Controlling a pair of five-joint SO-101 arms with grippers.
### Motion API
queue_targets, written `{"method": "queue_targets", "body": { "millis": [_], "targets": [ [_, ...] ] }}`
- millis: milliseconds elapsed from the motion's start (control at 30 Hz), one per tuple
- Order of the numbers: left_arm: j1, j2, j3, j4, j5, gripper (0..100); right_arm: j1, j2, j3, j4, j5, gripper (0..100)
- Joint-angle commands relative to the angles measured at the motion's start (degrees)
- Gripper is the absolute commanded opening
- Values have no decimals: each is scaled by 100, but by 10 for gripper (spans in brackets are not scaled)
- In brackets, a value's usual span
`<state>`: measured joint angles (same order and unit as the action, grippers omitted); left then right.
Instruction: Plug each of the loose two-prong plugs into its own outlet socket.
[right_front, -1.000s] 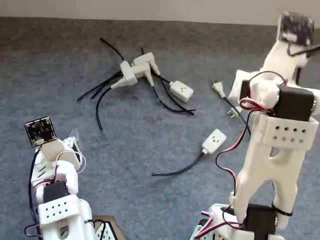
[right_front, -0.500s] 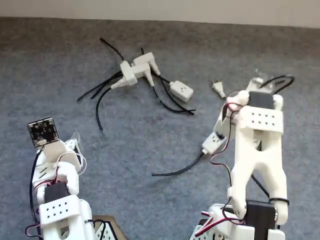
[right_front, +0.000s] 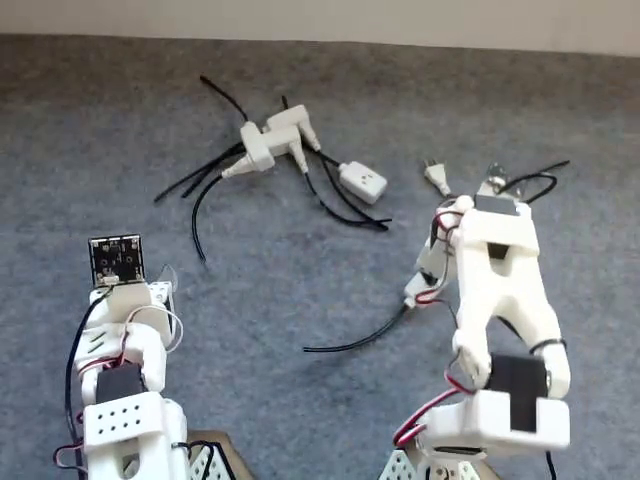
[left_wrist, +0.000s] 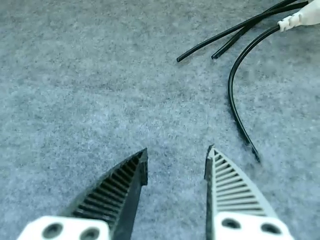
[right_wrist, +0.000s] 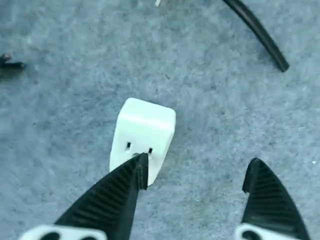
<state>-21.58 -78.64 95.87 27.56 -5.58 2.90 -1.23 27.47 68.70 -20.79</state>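
just under spread right pincer (right_wrist: 195, 175): outlet socket (right_wrist: 142, 137), face up.

The right arm (right_front: 495, 270) comes down from its raised pose at the table's right edge. It folds forward and low over the socket (right_wrist: 143, 131), and its wrist end now stops just beside the plug (right_front: 436, 177). The socket was in full sight a second ago. Now it lies mostly under the arm in the high view, with just its corded end peeking out. The lead trailing back from the plug is covered as well. The left arm (right_front: 125, 330) swings slightly toward the middle, and its camera board (right_front: 117, 259) shifts that way.
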Motion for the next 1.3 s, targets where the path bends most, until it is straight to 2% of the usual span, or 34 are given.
{"method": "queue_targets", "body": {
  "millis": [0, 167, 333, 467, 600, 700, 833, 967, 1133, 1267],
  "targets": [
    [101, -75, 13, -18, -44, 200, 92, 215, -110, -163, -62, 288],
    [101, -75, 13, -18, -44, 200, 567, 558, -242, -224, -62, 288],
    [92, -75, 13, -18, -44, 200, 1332, 576, -268, -198, -26, 288],
    [92, -75, 13, -18, -44, 200, 1798, 585, -224, -171, 527, 288],
    [92, -75, 13, -18, -44, 200, 2035, 532, -312, 391, 615, 288],
    [92, -75, 13, -18, -44, 200, 1851, 356, -708, 690, 624, 288],
    [92, -75, 22, -18, -44, 200, 1182, -171, -1051, 1138, 633, 288],
    [92, -75, 22, -18, -44, 200, 541, -831, -1042, 1156, 589, 288],
    [92, -75, 22, -18, -44, 200, 321, -936, -690, 734, 97, 288],
    [92, -75, 22, -18, -44, 200, 365, -602, -127, 57, 62, 288]
  ]
}}
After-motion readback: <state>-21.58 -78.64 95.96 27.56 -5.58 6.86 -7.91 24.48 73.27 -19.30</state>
